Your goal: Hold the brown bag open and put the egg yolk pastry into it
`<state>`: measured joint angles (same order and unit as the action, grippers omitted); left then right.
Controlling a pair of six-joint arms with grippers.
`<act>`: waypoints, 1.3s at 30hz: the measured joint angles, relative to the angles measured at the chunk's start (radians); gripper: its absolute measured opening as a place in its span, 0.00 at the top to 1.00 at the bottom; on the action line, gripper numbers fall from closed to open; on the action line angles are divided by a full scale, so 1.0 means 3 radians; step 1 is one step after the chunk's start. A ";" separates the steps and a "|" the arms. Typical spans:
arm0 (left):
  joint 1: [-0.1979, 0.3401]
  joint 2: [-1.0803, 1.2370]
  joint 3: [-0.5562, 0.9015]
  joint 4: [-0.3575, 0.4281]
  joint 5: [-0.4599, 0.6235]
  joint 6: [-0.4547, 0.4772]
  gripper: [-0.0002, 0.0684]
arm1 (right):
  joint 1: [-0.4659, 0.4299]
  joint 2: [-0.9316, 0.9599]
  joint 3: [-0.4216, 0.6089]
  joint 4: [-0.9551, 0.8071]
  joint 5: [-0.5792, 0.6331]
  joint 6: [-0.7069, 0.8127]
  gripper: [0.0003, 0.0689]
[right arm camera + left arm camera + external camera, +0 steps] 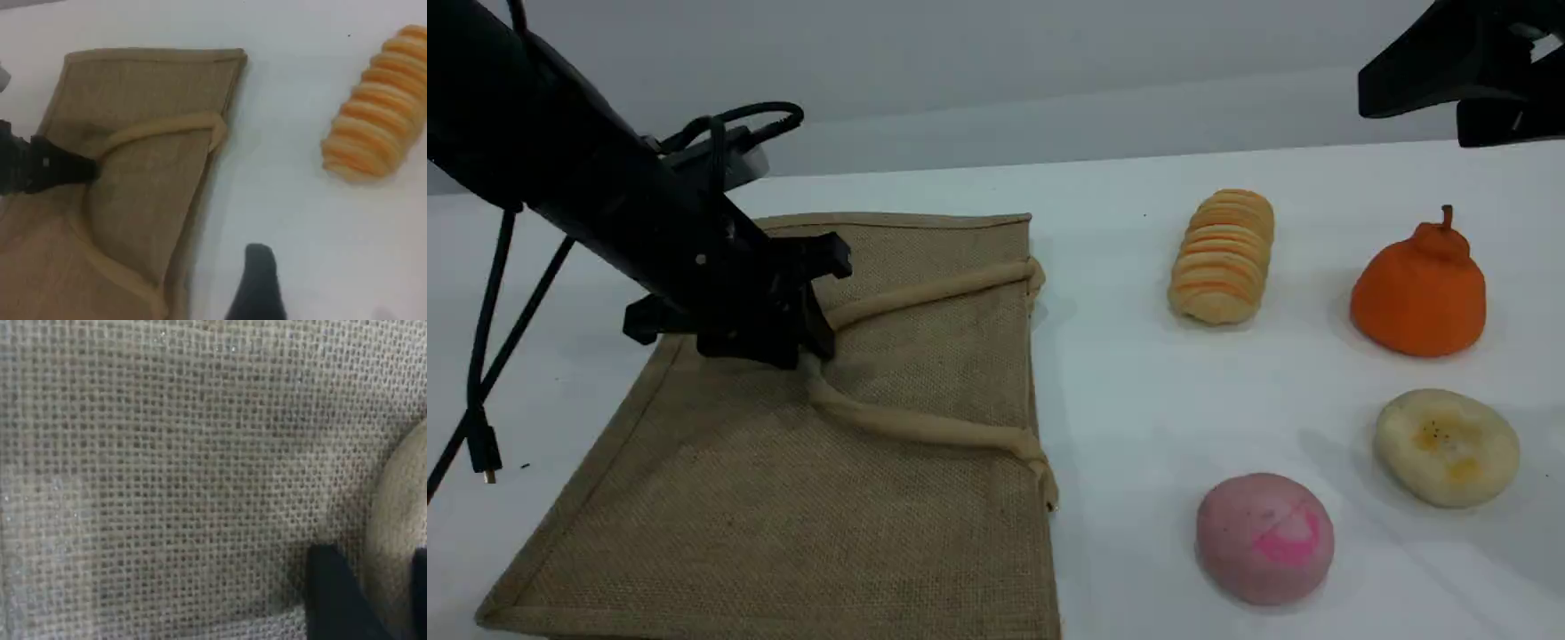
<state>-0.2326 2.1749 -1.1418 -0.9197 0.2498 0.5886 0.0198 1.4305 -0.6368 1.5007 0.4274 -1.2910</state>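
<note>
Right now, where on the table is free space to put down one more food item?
A bare strip of table runs between the brown bag and the ridged bread and pink bun. The right side is crowded: orange pear-shaped piece and egg yolk pastry sit close together.

A ridged, orange-striped oblong bread [1221, 256] lies on the white surface [1129, 391], pointing away from the camera. To its right an orange pear-shaped piece [1420, 289] with a short stem stands upright, apart from the bread. Nearer the front edge sits a pink dome-shaped bun [1264, 538] with a brighter pink smear on top.
</note>
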 joint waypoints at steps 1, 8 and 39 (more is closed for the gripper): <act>0.0000 0.0002 0.0000 0.0000 0.0000 0.0000 0.63 | 0.0000 0.0000 0.0000 0.0000 0.0000 0.0000 0.26; 0.0000 0.0014 0.0000 -0.0020 -0.0006 -0.0010 0.63 | 0.0000 0.0000 0.0000 0.0000 0.0000 -0.0003 0.26; 0.0003 -0.0981 -0.0338 0.0103 0.0993 -0.0062 0.87 | 0.0000 0.0000 0.0000 0.0000 0.0094 -0.0002 0.26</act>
<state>-0.2317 1.8807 -1.2433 -0.8887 0.5475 0.5701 0.0198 1.4305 -0.6368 1.5007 0.4555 -1.2916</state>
